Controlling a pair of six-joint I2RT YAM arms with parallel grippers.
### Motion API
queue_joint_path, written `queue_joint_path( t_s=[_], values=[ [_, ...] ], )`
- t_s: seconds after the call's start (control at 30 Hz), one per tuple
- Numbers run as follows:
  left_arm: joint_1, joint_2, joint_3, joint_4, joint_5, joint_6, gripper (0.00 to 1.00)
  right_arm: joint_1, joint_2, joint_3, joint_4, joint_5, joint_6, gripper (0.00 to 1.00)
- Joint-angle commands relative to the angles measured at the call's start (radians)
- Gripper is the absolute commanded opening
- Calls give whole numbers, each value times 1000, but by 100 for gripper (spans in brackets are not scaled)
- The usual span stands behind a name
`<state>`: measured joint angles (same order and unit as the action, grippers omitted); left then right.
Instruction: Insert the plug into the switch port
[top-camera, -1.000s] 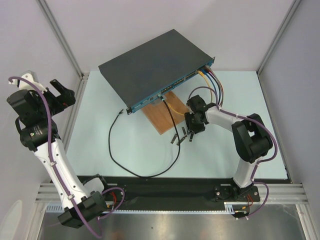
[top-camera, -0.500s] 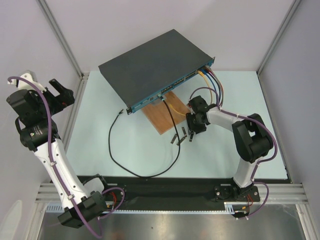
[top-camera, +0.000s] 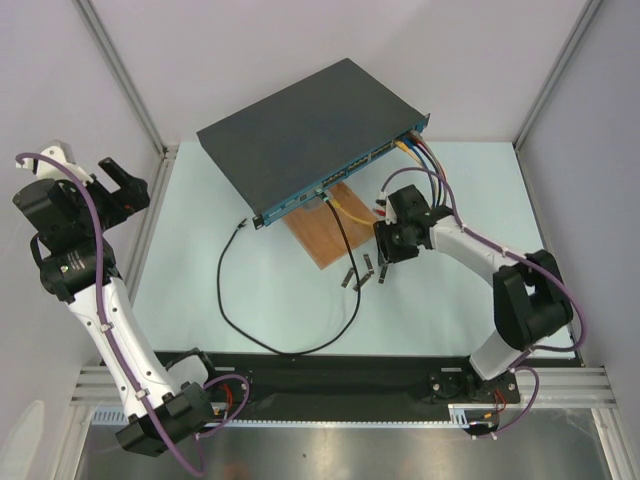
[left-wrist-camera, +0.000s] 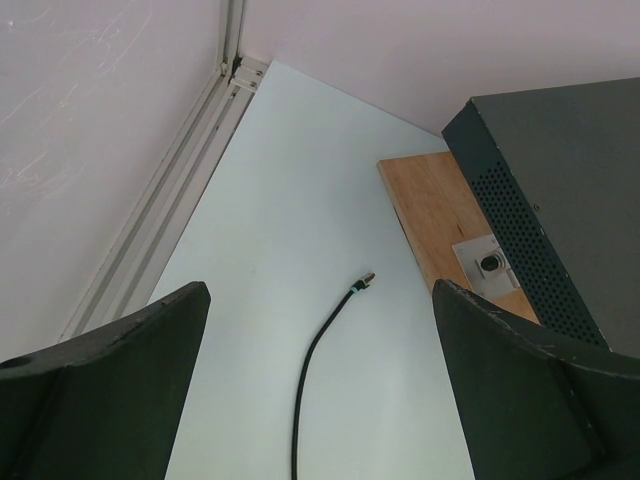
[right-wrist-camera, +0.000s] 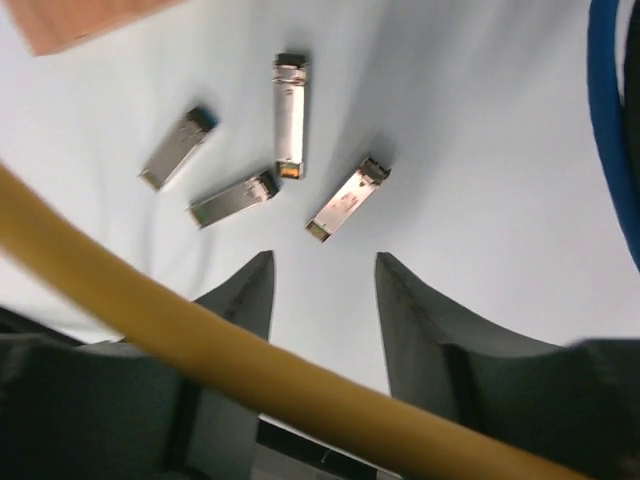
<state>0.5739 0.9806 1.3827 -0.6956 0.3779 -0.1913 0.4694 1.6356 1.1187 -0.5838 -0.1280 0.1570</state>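
The right gripper (right-wrist-camera: 322, 265) has shifted slightly as its elbow (top-camera: 535, 305) swings outward. It stays spread and empty. Four plugs (right-wrist-camera: 347, 198) lie just ahead on the bench (top-camera: 280, 290), none grasped yet; the switch (top-camera: 310, 130) sits beyond.

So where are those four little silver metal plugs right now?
From above, the four small silver metal plugs lie loose on the pale table, right of centre, just off the near corner of the brown wooden board and beside the right hand.
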Motion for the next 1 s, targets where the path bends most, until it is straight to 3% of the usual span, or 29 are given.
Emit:
queue_joint_path(
  t_s=[0.0,0.1,0.33,0.43,0.53,0.57,0.63,0.87,0.97],
  values=[
    [-8,-20,22,36,24,12,100,0,-98,70,-51,-42,-95,53],
    [-8,-17,30,31,32,10,100,-2,-149,79,-114,-65,-149,71],
    [-8,-20,27,25,38,7,100,-5,-322,-40,-134,-111,-296,96],
    [-8,-22,24,27,41,7,100,-5,-370,-63,-100,-101,-309,95],
    [-6,-20,19,30,44,1,100,0,-361,-72,-71,-99,-292,84],
    [-8,-16,19,30,49,-2,100,6,-356,-77,-53,-104,-297,76],
    [-8,-16,19,31,50,-4,100,11,-359,-105,-18,-113,-322,72],
    [-9,-19,19,41,75,9,100,14,-378,-235,134,-225,-592,73],
    [-8,-19,18,42,72,7,100,27,-355,-250,137,-257,-587,72]
  ],
)
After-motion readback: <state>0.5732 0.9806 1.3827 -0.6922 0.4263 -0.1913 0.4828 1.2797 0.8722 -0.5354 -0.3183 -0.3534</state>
